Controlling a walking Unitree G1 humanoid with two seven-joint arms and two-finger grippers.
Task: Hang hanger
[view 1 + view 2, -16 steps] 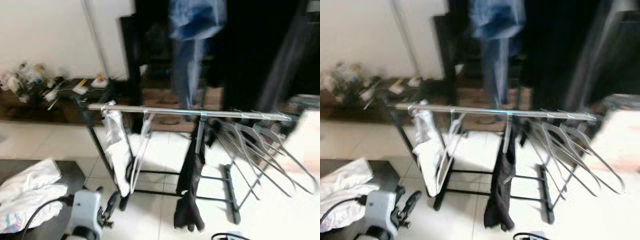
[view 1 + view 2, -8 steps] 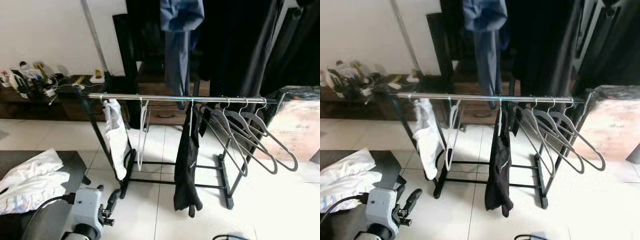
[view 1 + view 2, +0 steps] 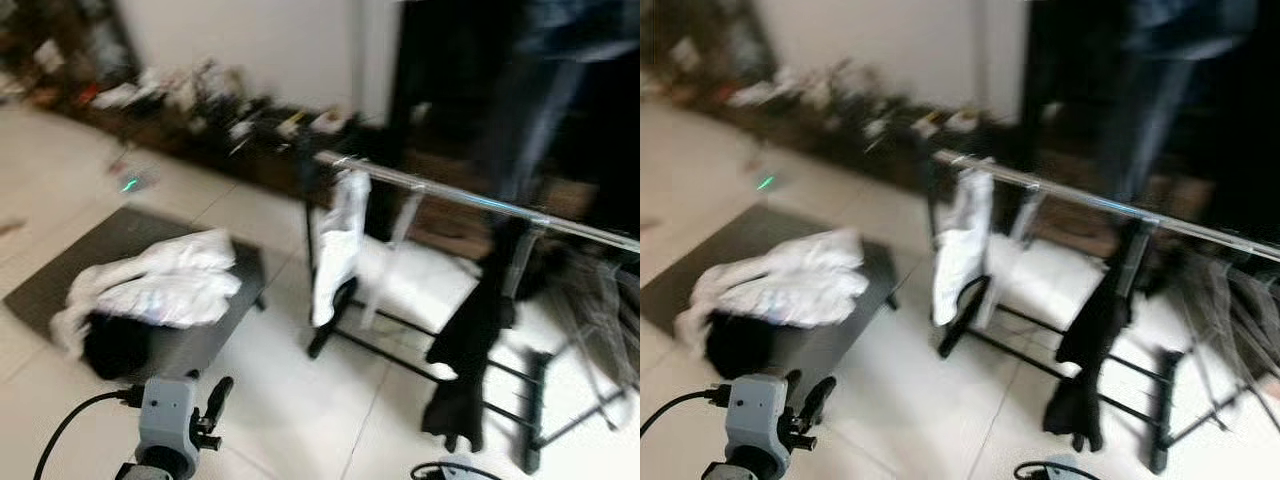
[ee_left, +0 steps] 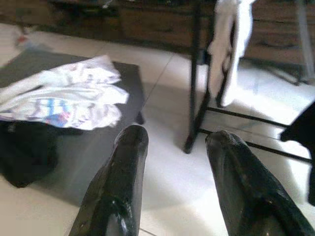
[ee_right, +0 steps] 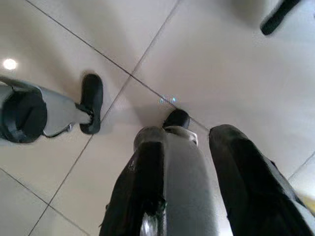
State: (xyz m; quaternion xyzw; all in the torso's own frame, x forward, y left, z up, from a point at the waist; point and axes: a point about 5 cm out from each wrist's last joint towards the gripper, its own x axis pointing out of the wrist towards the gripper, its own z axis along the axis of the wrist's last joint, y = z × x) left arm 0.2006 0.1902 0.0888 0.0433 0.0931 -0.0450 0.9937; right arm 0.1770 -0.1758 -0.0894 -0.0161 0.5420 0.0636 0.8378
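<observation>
Two grippers hang low over the pale tiled floor [image 3: 300, 420]; the left gripper [image 4: 172, 187] has its fingers spread with nothing between them, and it points toward a dark low platform [image 3: 190, 330] that carries a heap of white cloth [image 3: 150, 290] at its near edge; the right gripper [image 5: 187, 182] points down at the tiles, fingers apart and holding nothing. To the right of the platform stands a black clothes rack [image 3: 330, 330] with a silver rail [image 3: 470, 200]; a white garment [image 3: 335, 240] hangs near the rail's left end, a black garment [image 3: 470, 350] hangs near the middle, and grey hangers [image 3: 600, 310], blurred, hang toward its right end.
</observation>
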